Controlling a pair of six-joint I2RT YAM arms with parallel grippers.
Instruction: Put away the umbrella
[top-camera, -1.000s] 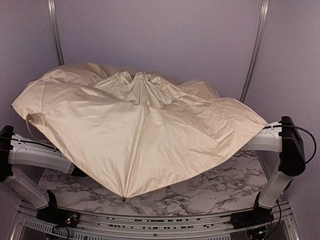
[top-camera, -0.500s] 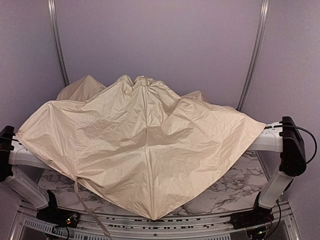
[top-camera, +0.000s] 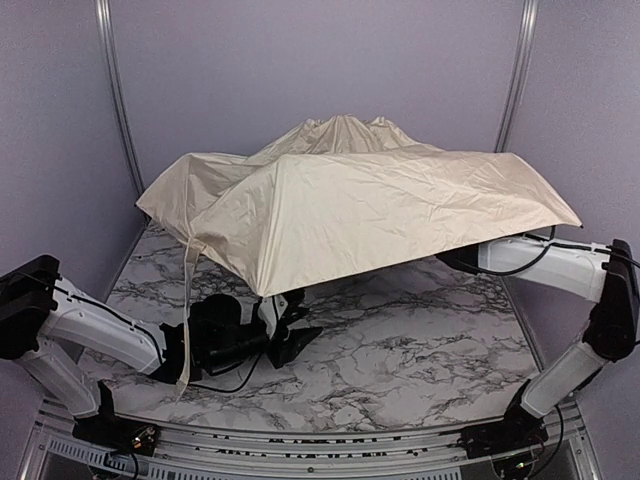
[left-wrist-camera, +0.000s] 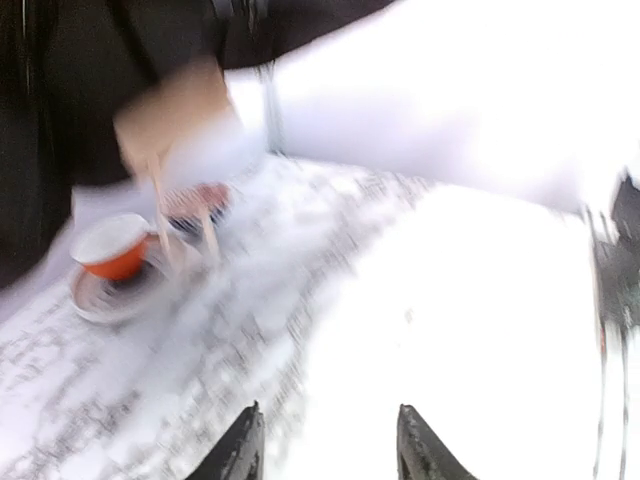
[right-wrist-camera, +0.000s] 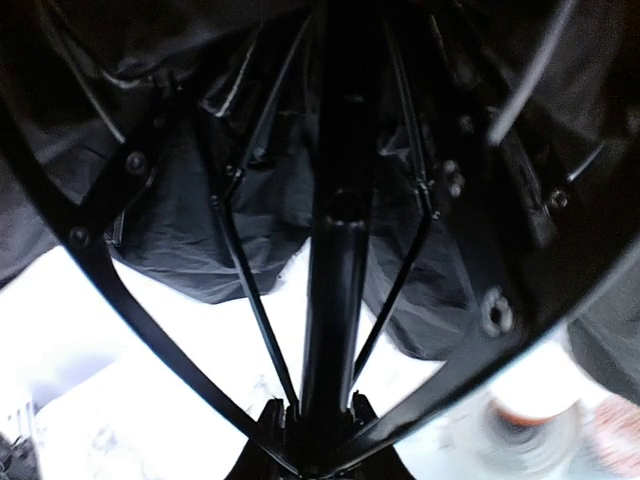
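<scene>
1. Left gripper (top-camera: 288, 332) sits low over the marble table (top-camera: 420, 350). Its jaws are apart and hold nothing. My left wrist view is smeared, but the gap between the fingertips looks bare.
2. Right gripper (right-wrist-camera: 318, 418) is clamped narrow on the dark shaft (right-wrist-camera: 330, 260), seen from below among the ribs. From overhead it is hidden under the canopy.
3. A second ago the cream canopy lay low across both arms and reached the near edge. Now the umbrella (top-camera: 380, 200) rides high toward the back and right, off the left arm, with only the right arm under it. A strap (top-camera: 188, 300) dangles from its left corner.
4. I judge that the left side has let go, so the right grip is the only hold. The canopy is spread wide, so putting it away has barely begun.
5. A red bowl (left-wrist-camera: 118, 262) on a grey plate (left-wrist-camera: 95, 300) shows blurred beneath. I would keep the fabric off it.
</scene>
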